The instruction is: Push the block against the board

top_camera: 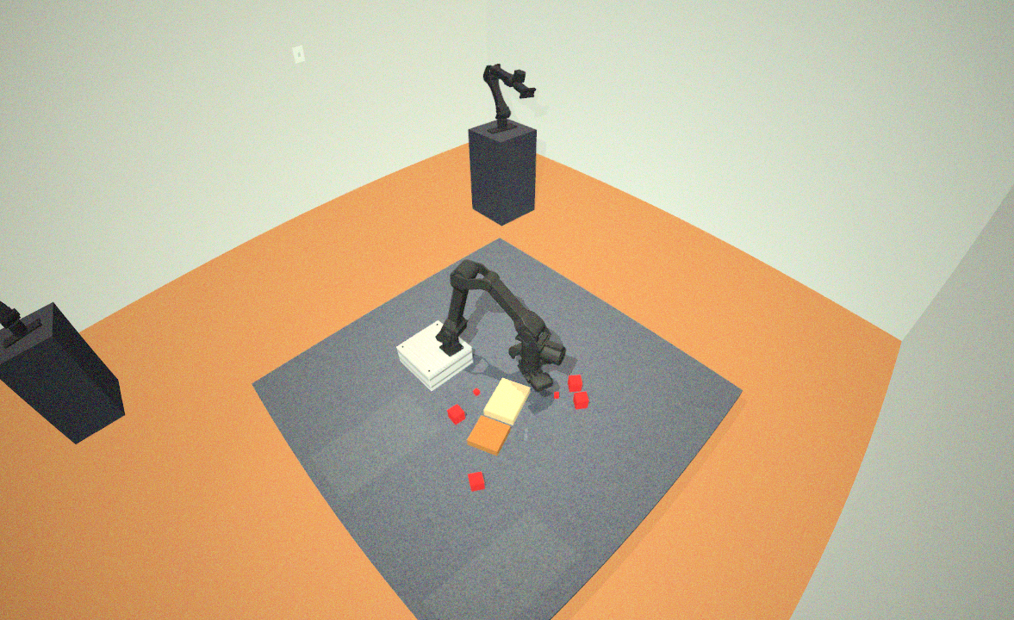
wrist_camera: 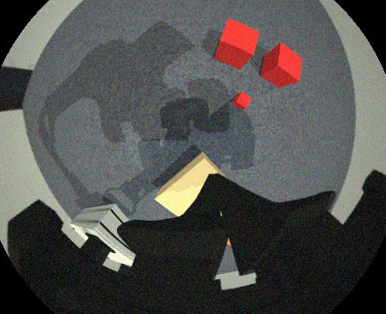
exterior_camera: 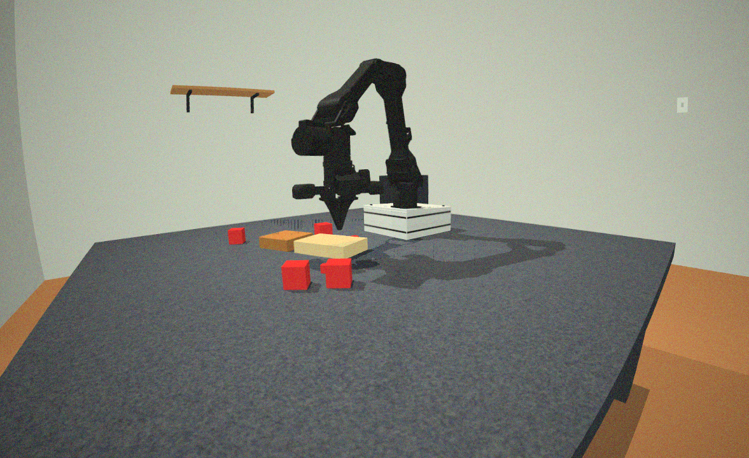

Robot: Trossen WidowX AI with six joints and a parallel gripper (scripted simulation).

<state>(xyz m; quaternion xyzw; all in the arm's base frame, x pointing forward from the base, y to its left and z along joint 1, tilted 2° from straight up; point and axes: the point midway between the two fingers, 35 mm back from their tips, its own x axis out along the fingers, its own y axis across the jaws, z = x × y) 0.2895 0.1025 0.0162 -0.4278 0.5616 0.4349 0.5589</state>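
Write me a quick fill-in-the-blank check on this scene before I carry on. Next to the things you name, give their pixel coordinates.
The gripper (top_camera: 542,384) (exterior_camera: 340,228) (wrist_camera: 213,178) is ____, holding nothing.
The flat block (top_camera: 488,435) (exterior_camera: 281,240) at one end of the cream board (top_camera: 507,399) (exterior_camera: 329,243) (wrist_camera: 181,191) is coloured ____.
The arm's base (top_camera: 413,354) (exterior_camera: 382,223) is coloured ____.
The wrist view shows ____ red cubes (top_camera: 575,382) (exterior_camera: 296,275) (wrist_camera: 237,43).

Missing words: shut; orange; black; three.

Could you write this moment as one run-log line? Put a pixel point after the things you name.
gripper (top_camera: 544,387) (exterior_camera: 340,229): shut, raised | orange block (top_camera: 488,435) (exterior_camera: 283,240): beside cream board (top_camera: 507,399) (exterior_camera: 330,245) (wrist_camera: 183,188) | contact: unclear
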